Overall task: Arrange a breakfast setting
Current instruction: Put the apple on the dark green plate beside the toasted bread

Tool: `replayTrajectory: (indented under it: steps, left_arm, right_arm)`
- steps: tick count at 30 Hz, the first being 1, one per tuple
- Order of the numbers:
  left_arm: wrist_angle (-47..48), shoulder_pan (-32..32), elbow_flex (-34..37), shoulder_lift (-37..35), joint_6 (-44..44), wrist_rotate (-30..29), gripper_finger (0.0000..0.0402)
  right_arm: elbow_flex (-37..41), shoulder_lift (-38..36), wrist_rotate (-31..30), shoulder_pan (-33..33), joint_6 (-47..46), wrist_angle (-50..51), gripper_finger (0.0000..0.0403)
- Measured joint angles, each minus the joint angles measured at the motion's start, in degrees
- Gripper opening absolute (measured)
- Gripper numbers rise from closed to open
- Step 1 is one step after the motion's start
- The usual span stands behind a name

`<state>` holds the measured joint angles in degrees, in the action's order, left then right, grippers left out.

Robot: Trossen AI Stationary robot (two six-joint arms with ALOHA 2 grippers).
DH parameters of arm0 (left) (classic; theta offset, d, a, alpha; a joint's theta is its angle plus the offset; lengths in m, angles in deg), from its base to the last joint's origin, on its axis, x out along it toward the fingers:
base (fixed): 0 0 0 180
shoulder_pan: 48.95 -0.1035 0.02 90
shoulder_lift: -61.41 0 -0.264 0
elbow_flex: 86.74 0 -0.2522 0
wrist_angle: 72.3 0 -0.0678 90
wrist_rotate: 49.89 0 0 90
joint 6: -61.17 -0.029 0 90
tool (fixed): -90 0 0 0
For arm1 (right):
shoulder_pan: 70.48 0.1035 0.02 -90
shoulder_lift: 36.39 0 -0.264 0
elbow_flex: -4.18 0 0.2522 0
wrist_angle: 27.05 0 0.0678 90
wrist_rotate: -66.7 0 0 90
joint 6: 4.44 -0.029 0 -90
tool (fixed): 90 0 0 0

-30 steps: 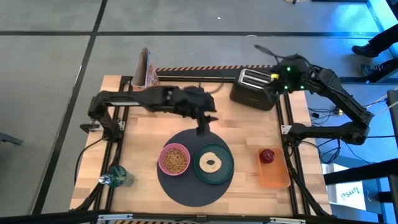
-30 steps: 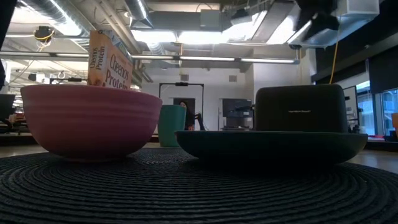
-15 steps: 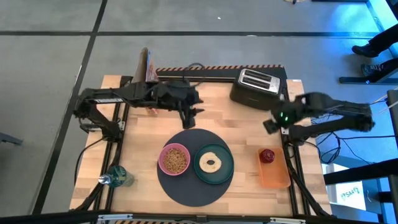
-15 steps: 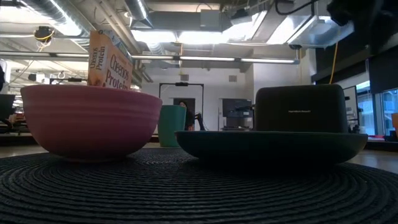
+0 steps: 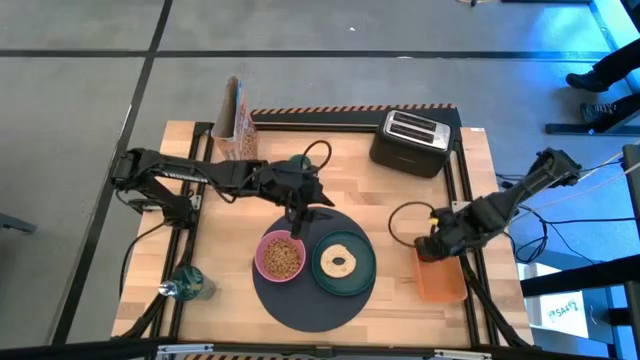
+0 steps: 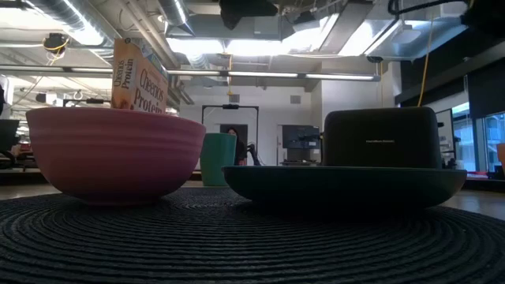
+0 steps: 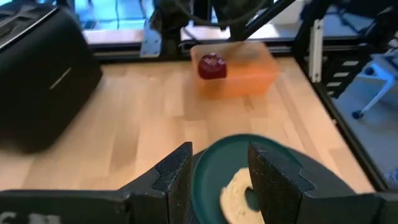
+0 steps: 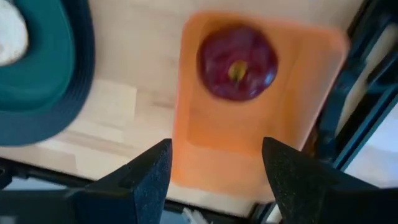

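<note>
Right tool (image 8: 214,171): part open, above red fruit (image 8: 237,61) in orange tray (image 8: 217,140).
Left tool (image 7: 219,177): parted, empty, over mat's back edge, behind bowl and plate (image 7: 214,171).

Dark-grey mat (image 5: 300,297) carried pink bowl (image 5: 281,256) of cereal beside dark-green plate (image 5: 344,263) bearing bagel (image 5: 340,263); dark-red fruit (image 8: 237,62) lay in orange tray (image 8: 261,134).

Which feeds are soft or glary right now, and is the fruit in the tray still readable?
Right wrist view: motion-blurred, yet the dark-red fruit reads clearly in the orange tray. Left wrist view: soft overall, fruit still distinguishable. Low view: bright ceiling lights glare, with the toaster and plate nearly silhouetted. High view: sharp, blue cast at right.
</note>
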<state>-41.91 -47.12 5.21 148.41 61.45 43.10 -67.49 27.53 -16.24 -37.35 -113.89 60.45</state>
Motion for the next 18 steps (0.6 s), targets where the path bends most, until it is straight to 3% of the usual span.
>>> replayTrajectory:
  steps: [6,18]
  left_arm:
    - [-4.5,0.5,2.6,0.1,-1.1,0.7,0.0149]
    - [-4.4,0.5,2.6,0.1,-3.3,1.1,0.0149]
  right_arm:
    - [0.0,4.1,-2.2,5.5,-1.5,-5.2,0.0246]
    - [0.0,9.1,-3.4,7.4,-3.1,-7.1,0.0339]
